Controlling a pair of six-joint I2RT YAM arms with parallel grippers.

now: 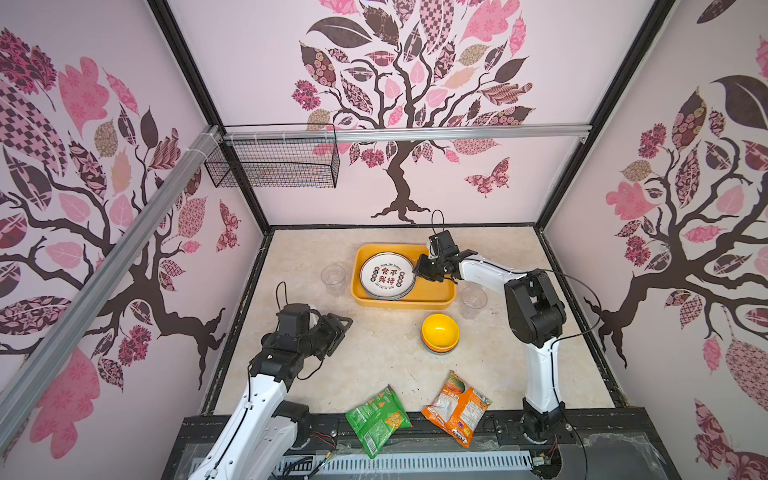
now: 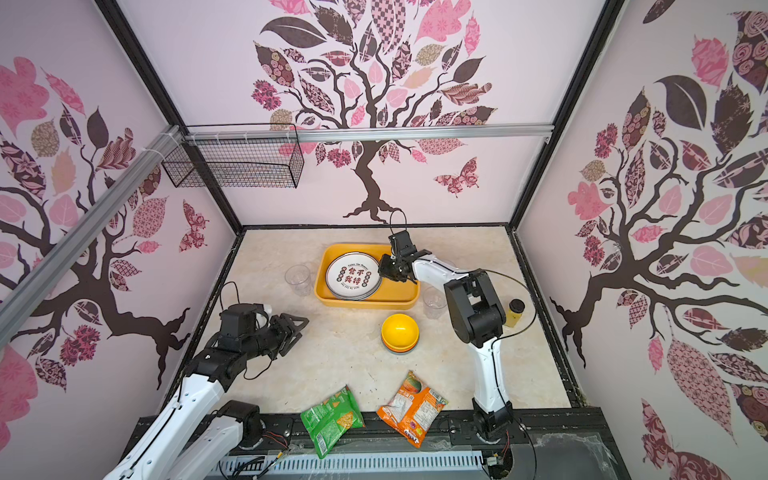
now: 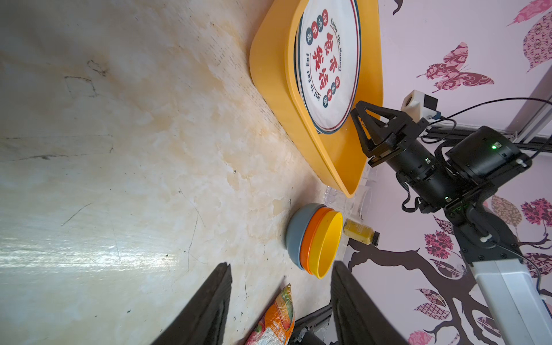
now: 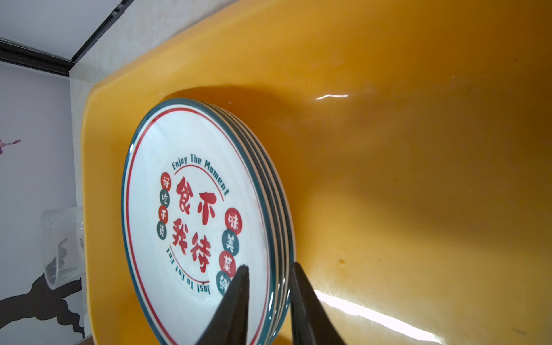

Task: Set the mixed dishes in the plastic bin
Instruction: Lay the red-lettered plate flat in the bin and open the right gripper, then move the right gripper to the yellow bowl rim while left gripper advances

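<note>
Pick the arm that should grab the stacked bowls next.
Left, likely. The left gripper is open, empty and aimed at the stacked bowls. The right gripper is down in the plastic bin, jaws straddling the rim of the plates.

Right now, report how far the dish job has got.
Done: the plates sit stacked in the plastic bin. In hand: the right gripper is at the stack's rim, jaws parted, not visibly pinching it; the left gripper is open and empty. Left: the left cup, the right cup and the stacked bowls stand on the table, outside the bin.
</note>
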